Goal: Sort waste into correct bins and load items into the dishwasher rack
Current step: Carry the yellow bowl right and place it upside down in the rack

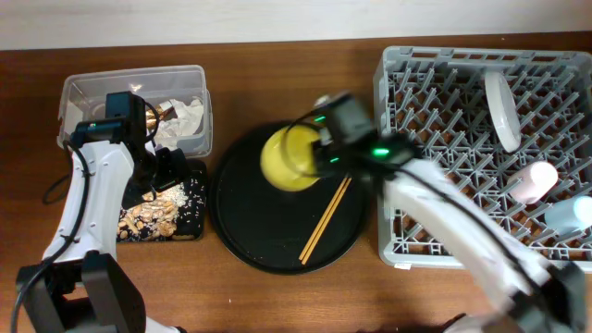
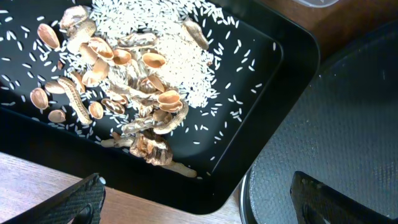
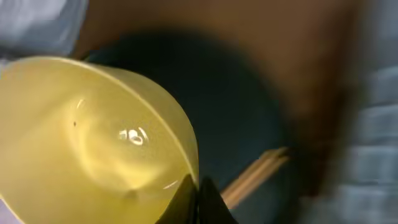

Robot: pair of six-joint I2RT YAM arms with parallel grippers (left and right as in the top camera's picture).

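My right gripper [image 1: 319,153] is shut on the rim of the small yellow bowl [image 1: 289,159] and holds it tilted over the round black tray; the wrist view shows the jaws [image 3: 196,199] pinching the bowl's wall [image 3: 93,137]. Wooden chopsticks [image 1: 326,220] lie on that tray and show blurred in the right wrist view [image 3: 255,174]. My left gripper [image 1: 166,171] is open and empty [image 2: 199,211] above the near corner of the shallow black tray [image 2: 273,124], which holds rice and shell scraps [image 2: 137,74]. The clear tub [image 1: 83,92] holds white tissue [image 1: 190,116] and a foil wrapper [image 1: 165,111].
The large round black tray [image 1: 250,231] lies in the middle, between the shallow tray [image 1: 190,231] and the grey dishwasher rack [image 1: 407,148]. In the rack stand the pale plate [image 1: 502,109], the pink cup [image 1: 535,180] and the blue cup [image 1: 569,215].
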